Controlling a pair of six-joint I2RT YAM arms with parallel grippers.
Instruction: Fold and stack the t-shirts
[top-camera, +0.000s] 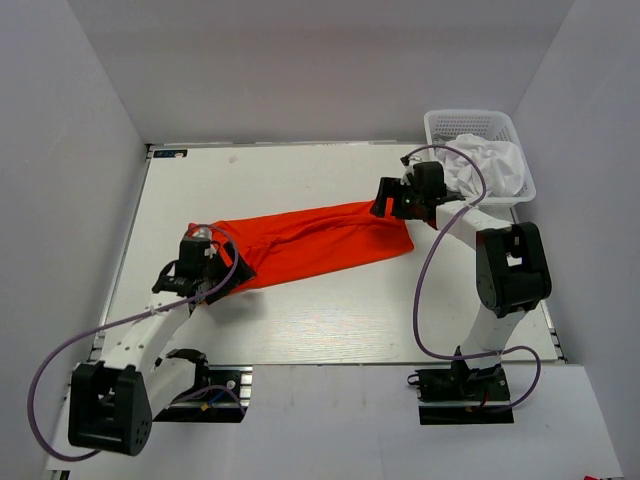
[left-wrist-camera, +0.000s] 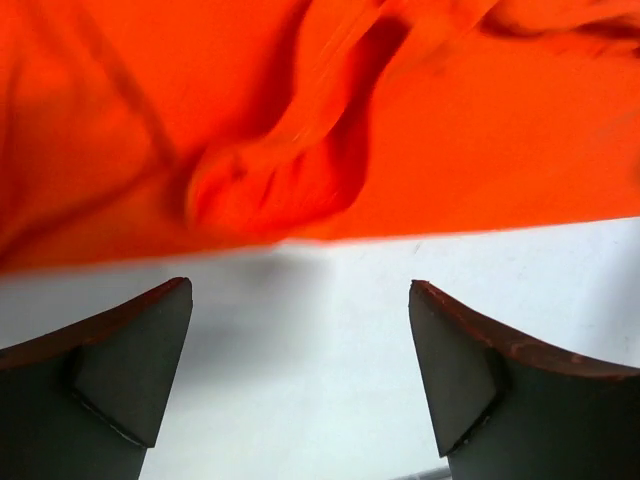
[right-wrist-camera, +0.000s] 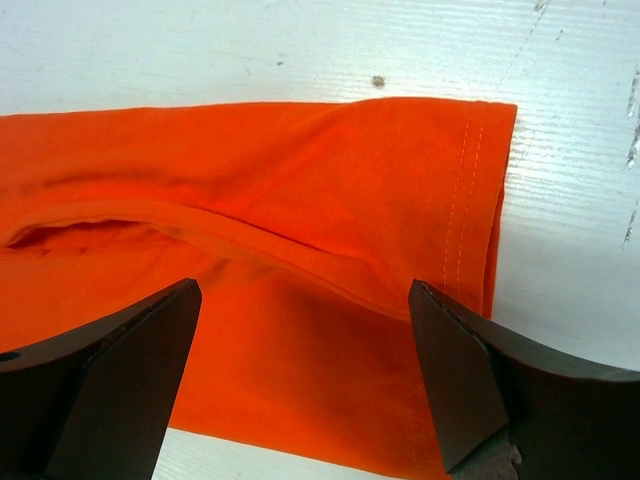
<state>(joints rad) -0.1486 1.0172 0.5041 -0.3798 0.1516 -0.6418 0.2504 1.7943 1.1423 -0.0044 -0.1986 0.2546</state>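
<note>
From above my left wrist (top-camera: 200, 262) hides one end of the orange t-shirt (top-camera: 310, 240), whose folds blur in my left camera, and the basket (top-camera: 445, 128) conceals much of the white t-shirt (top-camera: 490, 165).

T-shirt (top-camera: 320, 240) across the table (top-camera: 300, 320); second t-shirt (top-camera: 487, 165) in far-right basket (top-camera: 446, 127).

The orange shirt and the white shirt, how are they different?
The orange shirt lies stretched out long on the table; the white shirt sits crumpled in the basket. The orange shirt is bright red-orange, the white shirt plain white. Both are soft cloth, and neither is neatly folded yet.
</note>
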